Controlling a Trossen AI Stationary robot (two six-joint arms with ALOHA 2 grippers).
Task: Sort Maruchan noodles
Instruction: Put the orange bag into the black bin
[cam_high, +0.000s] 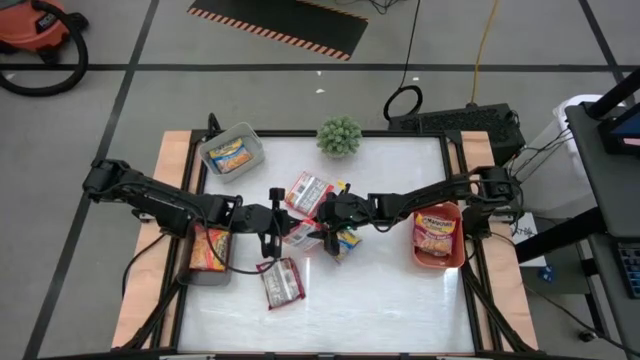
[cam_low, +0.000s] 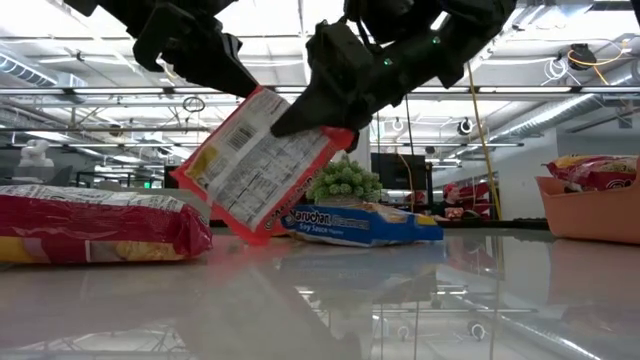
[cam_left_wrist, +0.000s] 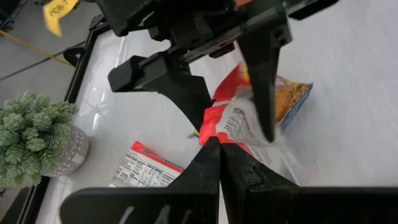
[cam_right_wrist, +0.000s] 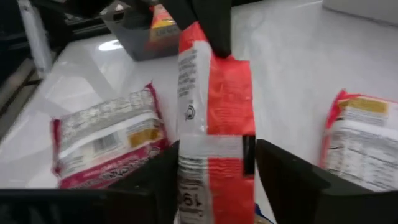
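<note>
Your right tool (cam_high: 327, 222) is clamped on one end of a red packet (cam_low: 250, 165), which hangs tilted above the bench (cam_high: 400, 290) in the low view, its lower corner close to the surface. Your left tool (cam_high: 272, 222), fingers pressed together, pinches the edge of that packet too. Open the left tool and draw that arm clear first so the packet swings free. Lift until that corner is well off the blue-and-yellow packet (cam_low: 360, 222) behind it, then carry it level to a bin; the orange bin (cam_high: 438, 236) looks to hold similar red ones.
</note>
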